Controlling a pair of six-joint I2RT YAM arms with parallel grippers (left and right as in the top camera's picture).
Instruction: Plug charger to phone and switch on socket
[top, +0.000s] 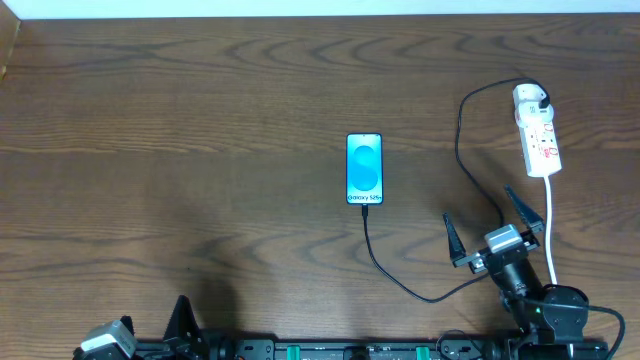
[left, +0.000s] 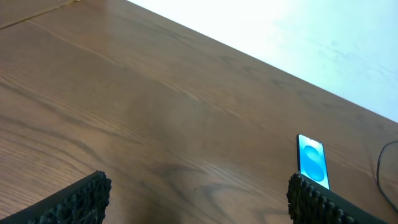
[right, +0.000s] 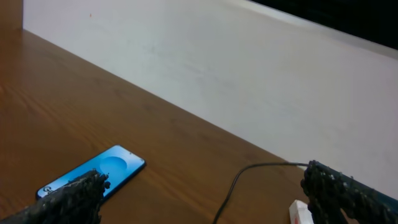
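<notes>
The phone (top: 364, 168) lies flat in the middle of the table, its blue screen up. It also shows in the left wrist view (left: 312, 160) and the right wrist view (right: 99, 173). The thin black charger cable (top: 400, 283) runs from the phone's near end, loops right and up to the top end of the white socket strip (top: 537, 130) at the far right. My right gripper (top: 492, 222) is open and empty, raised between phone and socket. My left gripper (left: 196, 196) is open and empty at the near left edge.
The socket's thick white cord (top: 551, 225) runs down the right side past my right arm. A pale wall borders the table's far edge (right: 217, 81). The left half of the wooden table (top: 150, 150) is bare wood.
</notes>
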